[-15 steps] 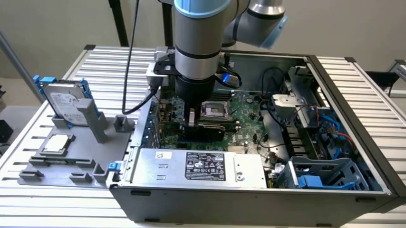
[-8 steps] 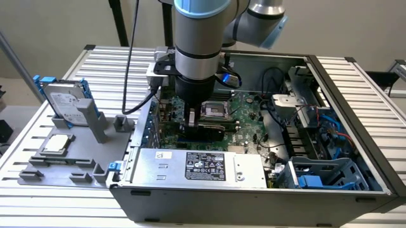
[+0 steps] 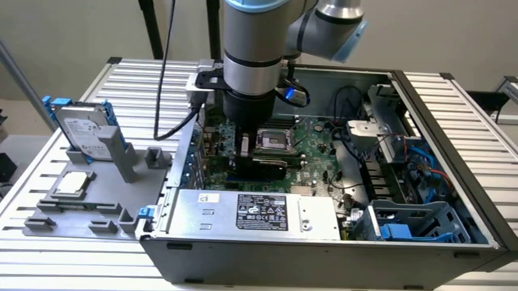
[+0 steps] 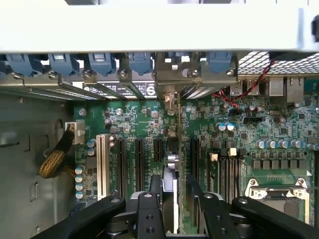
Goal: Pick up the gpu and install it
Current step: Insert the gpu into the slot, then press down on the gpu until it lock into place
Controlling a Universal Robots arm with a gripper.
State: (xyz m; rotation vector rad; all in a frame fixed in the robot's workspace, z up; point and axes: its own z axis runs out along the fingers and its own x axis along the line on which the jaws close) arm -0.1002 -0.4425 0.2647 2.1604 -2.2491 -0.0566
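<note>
gripper [image 4: 172,199] clamped on the gpu [image 4: 173,149], card held edge-on, long axis running along the motherboard [image 4: 209,129] expansion slots, bracket end toward the case's rear wall.

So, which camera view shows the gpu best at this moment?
The wrist view: the gpu stands edge-on between the gripper fingers, over the motherboard slots. In the exterior view, the arm hides part of it.
</note>
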